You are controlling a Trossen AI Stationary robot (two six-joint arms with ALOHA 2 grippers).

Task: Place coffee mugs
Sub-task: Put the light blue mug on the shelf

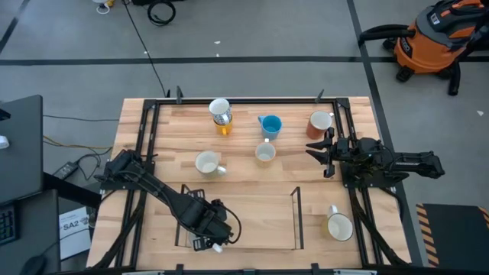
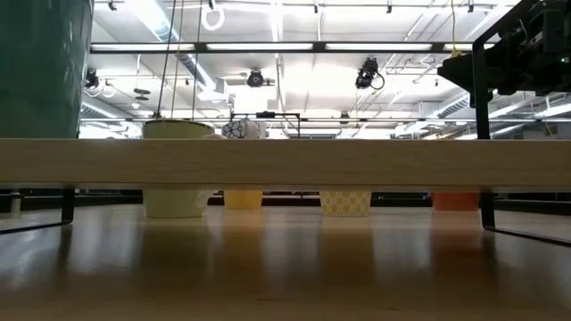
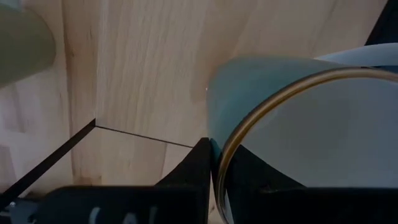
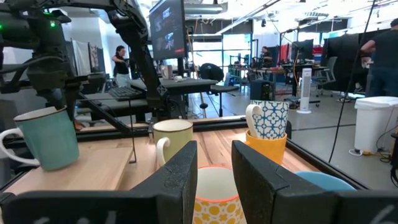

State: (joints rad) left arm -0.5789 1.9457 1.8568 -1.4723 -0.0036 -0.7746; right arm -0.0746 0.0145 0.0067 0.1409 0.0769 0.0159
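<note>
My left gripper [image 1: 212, 234] is near the table's near edge, inside the black frame, shut on a pale teal mug [image 4: 46, 140] with a brown rim; in the high view the gripper hides it. My right gripper [image 1: 324, 153] is open and level at the table's right side, pointing left, touching nothing. Ahead of it stand a cream mug with yellow pattern [image 4: 214, 193], a pale green mug [image 1: 208, 163], a blue mug [image 1: 270, 125], a patterned mug stacked in an orange-yellow one [image 1: 221, 115] and a red-brown mug [image 1: 319, 124]. Another mug [image 1: 338, 224] stands near right. My left gripper [image 3: 217, 163] holds the teal mug by its wall at the rim [image 3: 231, 146], one finger [image 3: 198, 165] outside and the other inside the cup. It comes from above, pointing down. The mug hangs slightly tilted, handle [image 4: 13, 149] outward; its base is clear of the table top.
Black frame rails [image 1: 296, 218] mark a rectangle on the wooden table [image 1: 252, 191], with longer rails along both sides. A wooden bar [image 2: 285, 160] crosses the low view. Beyond the table are a monitor [image 1: 19, 145], an orange vacuum [image 1: 428, 38] and people in the room.
</note>
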